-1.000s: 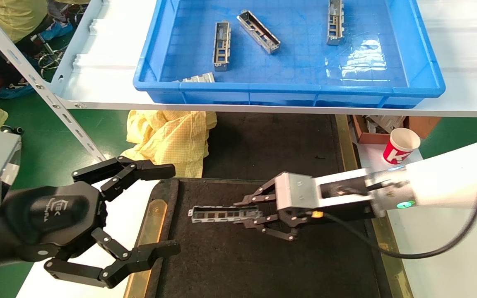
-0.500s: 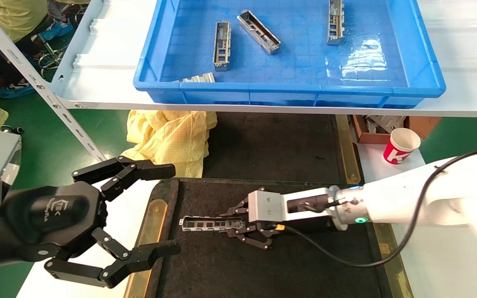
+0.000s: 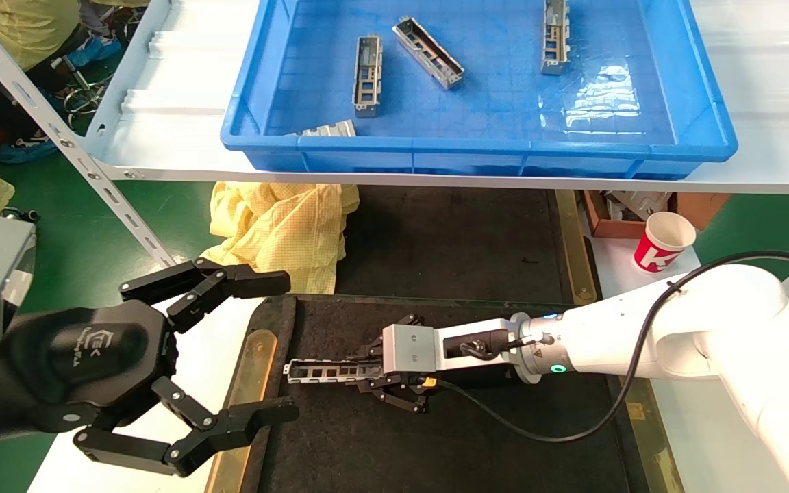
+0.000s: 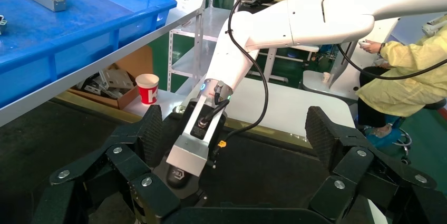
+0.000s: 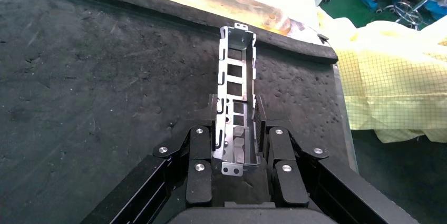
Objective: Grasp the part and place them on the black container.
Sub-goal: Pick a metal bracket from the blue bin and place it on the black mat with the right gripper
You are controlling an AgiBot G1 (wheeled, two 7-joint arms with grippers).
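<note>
My right gripper point(image 3: 375, 373) is shut on a silver-grey metal part point(image 3: 322, 371) and holds it level, low over the black container point(image 3: 477, 438), near its left side. In the right wrist view the part point(image 5: 236, 84) sticks out between the black fingers point(image 5: 266, 124) over the felt point(image 5: 95, 87). It points toward the brass strip point(image 3: 249, 370). Several more parts point(image 3: 367, 70) lie in the blue bin point(image 3: 703, 103) on the shelf. My left gripper point(image 3: 257, 346) is open and empty, parked left of the container. In the left wrist view its pads point(image 4: 321, 134) stand wide apart.
A white shelf point(image 3: 161, 123) overhangs the far end of the container. A yellow cloth point(image 3: 278, 233) lies behind the container's left corner. A red and white paper cup point(image 3: 664, 241) and a cardboard box point(image 3: 614, 212) stand at the right. A person in yellow point(image 4: 406, 76) sits beyond.
My right gripper has carried the part leftward across the container, toward the brass strip on its left side. The left arm has not moved.
</note>
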